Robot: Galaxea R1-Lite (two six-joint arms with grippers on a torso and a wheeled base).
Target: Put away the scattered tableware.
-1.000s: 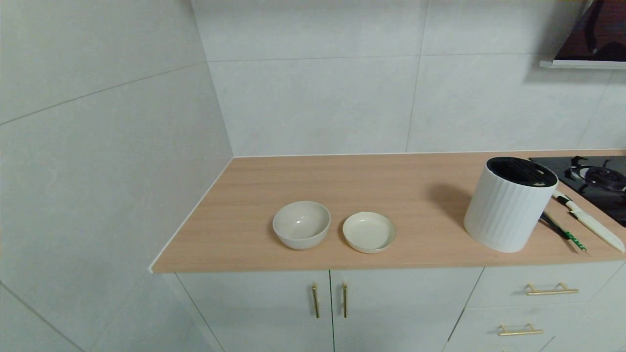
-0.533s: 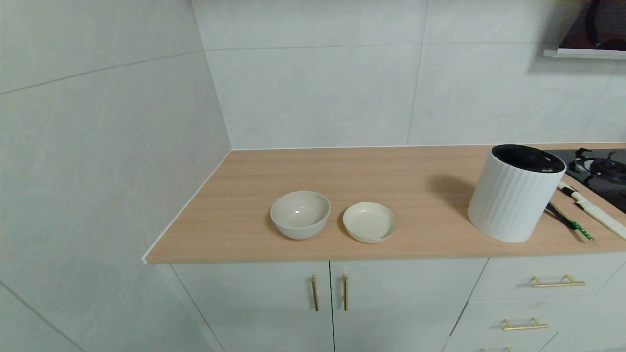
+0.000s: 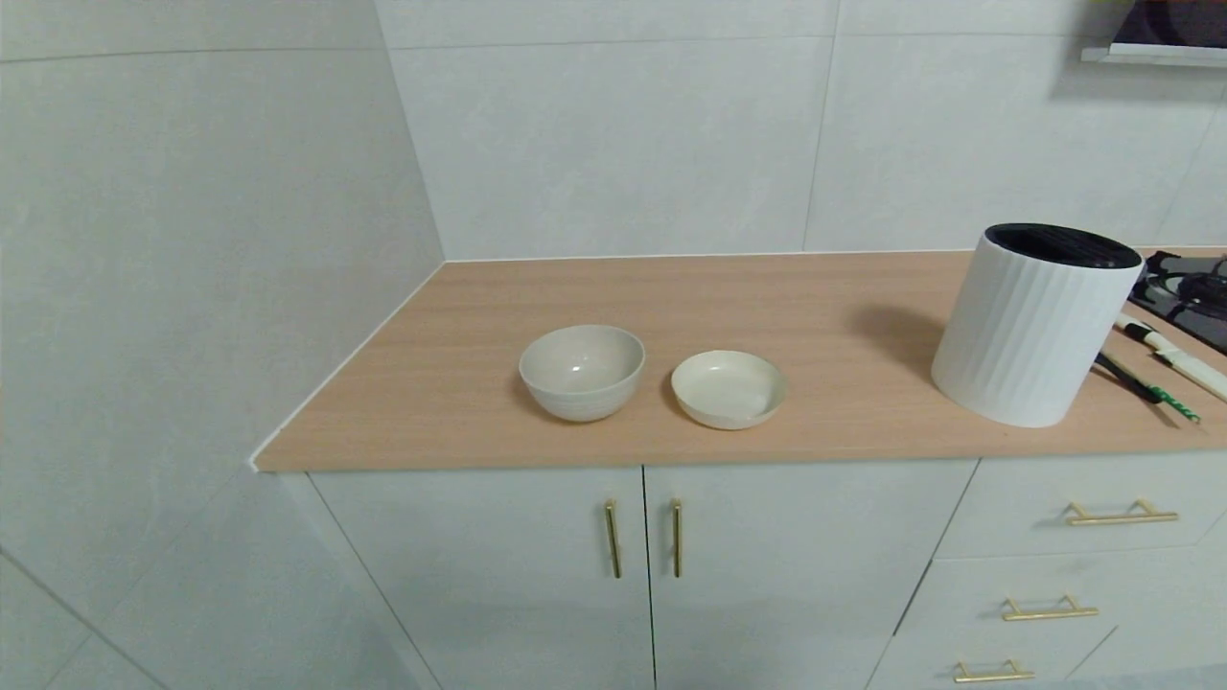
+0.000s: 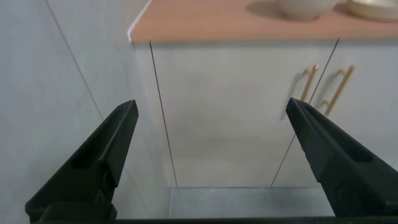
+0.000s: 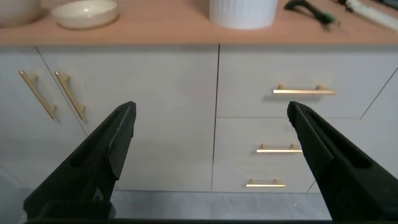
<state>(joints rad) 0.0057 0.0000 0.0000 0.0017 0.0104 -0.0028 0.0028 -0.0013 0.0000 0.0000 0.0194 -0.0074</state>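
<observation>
A cream bowl (image 3: 582, 371) and a shallow cream dish (image 3: 728, 388) sit side by side near the front of the wooden counter (image 3: 460, 383). A white ribbed holder with a black top (image 3: 1037, 324) stands to the right. Beside it lie a dark utensil with a green end (image 3: 1147, 387) and a white-handled knife (image 3: 1177, 360). My left gripper (image 4: 211, 155) is open, low before the cabinet doors (image 4: 236, 112). My right gripper (image 5: 214, 155) is open too, facing the drawers (image 5: 305, 93), with the dish (image 5: 84, 13) and holder (image 5: 243, 11) above it.
Tiled walls close the left side and back. A gas hob (image 3: 1189, 297) lies at the far right. Under the counter are two doors with gold handles (image 3: 643, 537) and drawers with gold pulls (image 3: 1122, 515).
The head view has shifted: the counter and everything on it sit higher in the picture and more of the cabinets shows. The tableware itself has not moved.
</observation>
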